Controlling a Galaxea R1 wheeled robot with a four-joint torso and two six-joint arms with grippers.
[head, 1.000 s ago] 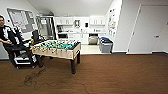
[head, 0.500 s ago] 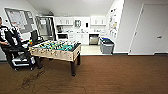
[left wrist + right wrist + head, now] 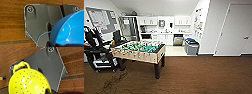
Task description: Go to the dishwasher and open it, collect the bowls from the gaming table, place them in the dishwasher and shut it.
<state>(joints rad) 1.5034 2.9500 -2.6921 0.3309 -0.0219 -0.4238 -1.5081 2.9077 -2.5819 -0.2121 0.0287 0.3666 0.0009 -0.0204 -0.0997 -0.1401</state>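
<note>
At the far end of the room stood the dishwasher (image 3: 178, 39); a blue bowl (image 3: 70, 31) and a yellow colander (image 3: 28, 82) loomed by the wrists, either gripper's hold impossible to tell.

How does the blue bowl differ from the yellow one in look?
The blue bowl has a smooth, solid wall; the yellow bowl is pierced with small holes, like a colander. The yellow bowl has a loop handle at its rim; the blue bowl shows none. Both are glossy and round, seen above wooden floor.

Dark wood-plank floor (image 3: 196, 75), wooden foosball table (image 3: 140, 51), white kitchenette cabinets (image 3: 159, 21), grey bins (image 3: 192, 46), white door (image 3: 234, 30)
</note>
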